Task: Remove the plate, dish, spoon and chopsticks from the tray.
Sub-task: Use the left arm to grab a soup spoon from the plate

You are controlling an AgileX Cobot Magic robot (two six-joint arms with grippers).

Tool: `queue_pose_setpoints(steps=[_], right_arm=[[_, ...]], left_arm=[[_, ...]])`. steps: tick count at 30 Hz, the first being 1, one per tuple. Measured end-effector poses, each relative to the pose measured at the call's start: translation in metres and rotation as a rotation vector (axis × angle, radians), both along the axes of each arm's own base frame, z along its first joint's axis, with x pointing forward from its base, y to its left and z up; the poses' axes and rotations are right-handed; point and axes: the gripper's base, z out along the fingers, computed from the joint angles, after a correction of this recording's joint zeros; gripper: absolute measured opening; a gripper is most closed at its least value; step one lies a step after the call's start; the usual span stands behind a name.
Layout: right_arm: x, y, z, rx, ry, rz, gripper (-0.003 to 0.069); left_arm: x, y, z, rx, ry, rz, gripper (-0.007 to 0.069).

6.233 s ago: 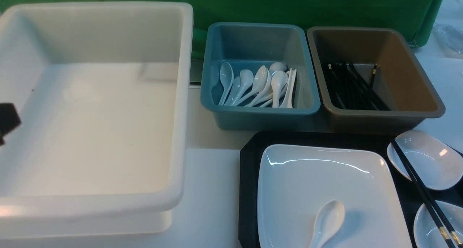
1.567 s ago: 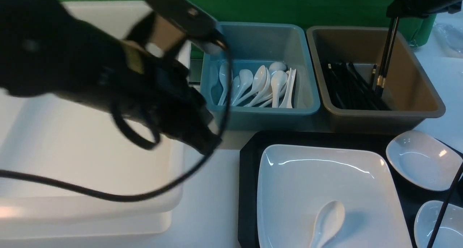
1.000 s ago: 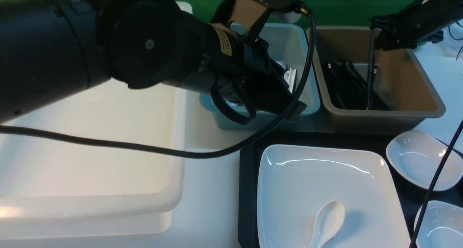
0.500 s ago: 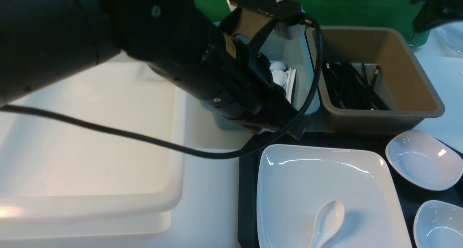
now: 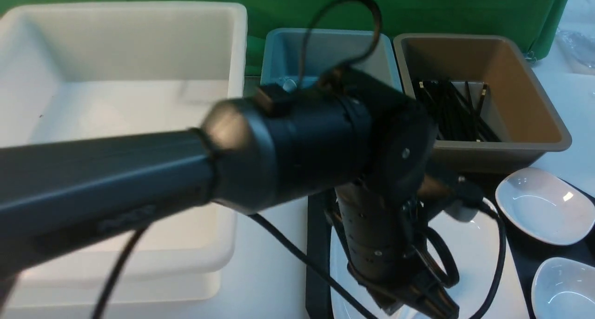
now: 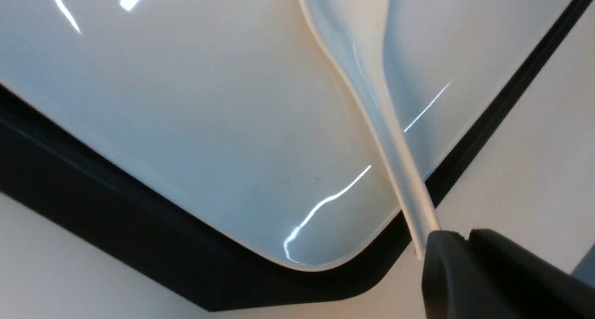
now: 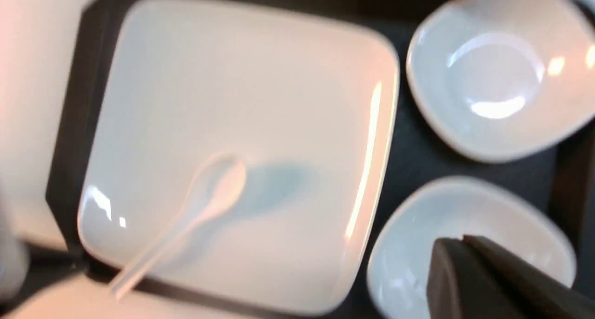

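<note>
The white spoon (image 7: 218, 189) lies in the large white plate (image 7: 232, 100) on the black tray (image 7: 404, 147), its handle overhanging the plate's near corner. In the left wrist view my left gripper (image 6: 458, 235) has its jaws together, right beside the end of the spoon's handle (image 6: 409, 198), not around it. In the front view the left arm hides the spoon and most of the plate (image 5: 469, 244). My right gripper (image 7: 460, 240) is shut and empty above the nearer small dish (image 7: 418, 244). The chopsticks (image 5: 446, 109) lie in the brown bin.
A second small dish (image 5: 544, 207) sits on the tray's far right, the nearer one (image 5: 565, 289) below it. A blue bin (image 5: 325, 49) stands behind the tray beside the brown bin (image 5: 525, 100). A big white tub (image 5: 116, 123) stands to the left.
My left arm has swung from above the blue bin down over the plate to the spoon's handle. The right arm left the chopsticks in the brown bin and moved out of the front view.
</note>
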Motion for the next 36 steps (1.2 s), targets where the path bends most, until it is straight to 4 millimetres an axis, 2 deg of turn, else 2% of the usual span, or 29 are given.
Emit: queue_pose_setpoints(steps=[4, 5, 6, 9, 11, 13, 14, 15, 17, 22, 25, 28, 32, 33, 36], right_arm=[[-0.042, 0.005, -0.026, 0.029, 0.016, -0.002, 0.0037], [-0.044, 0.005, -0.025, 0.028, 0.011, -0.002, 0.0037], [-0.058, 0.006, -0.033, 0.036, 0.016, 0.0, 0.0037], [-0.073, 0.007, -0.04, 0.037, 0.01, 0.003, 0.0038], [-0.078, 0.008, -0.041, 0.036, 0.0, 0.003, 0.0038], [-0.085, 0.008, -0.04, 0.035, -0.027, 0.004, 0.0038], [-0.085, 0.008, -0.04, 0.035, -0.029, 0.004, 0.0038], [-0.088, 0.008, -0.038, 0.034, -0.048, 0.004, 0.0038], [-0.088, 0.008, -0.037, 0.034, -0.056, 0.002, 0.0038], [-0.087, 0.008, -0.038, 0.033, -0.061, 0.0, 0.0038], [-0.086, 0.008, -0.038, 0.033, -0.073, -0.003, 0.0038], [-0.085, 0.008, -0.037, 0.033, -0.086, -0.007, 0.0038], [-0.085, 0.008, -0.037, 0.03, -0.095, -0.006, 0.0038], [-0.085, 0.008, -0.037, 0.03, -0.095, -0.006, 0.0038], [-0.085, 0.008, -0.037, 0.027, -0.096, 0.001, 0.0038]], left_arm=[[0.003, -0.005, -0.017, 0.021, 0.013, -0.037, 0.0048], [0.003, -0.006, -0.019, 0.024, 0.014, -0.04, 0.0052], [0.005, -0.008, -0.024, 0.021, 0.012, -0.05, 0.0094], [0.007, -0.012, -0.031, 0.011, 0.005, -0.051, 0.0201], [0.007, -0.014, -0.033, 0.009, -0.002, -0.06, 0.0252], [0.005, -0.019, -0.039, 0.001, -0.017, -0.088, 0.0354], [0.006, -0.019, -0.038, -0.001, -0.019, -0.09, 0.0362], [0.004, -0.023, -0.044, 0.005, -0.017, -0.104, 0.0437], [0.003, -0.025, -0.051, 0.023, -0.025, -0.118, 0.049], [0.007, -0.026, -0.067, 0.065, -0.024, -0.129, 0.054], [0.007, -0.027, -0.072, 0.072, -0.018, -0.128, 0.0524], [0.007, -0.027, -0.073, 0.068, -0.011, -0.124, 0.047], [0.005, -0.029, -0.074, 0.061, 0.023, -0.098, 0.0302], [0.005, -0.029, -0.074, 0.062, 0.024, -0.096, 0.0292], [0.005, -0.03, -0.07, 0.082, 0.038, -0.079, 0.0101]])
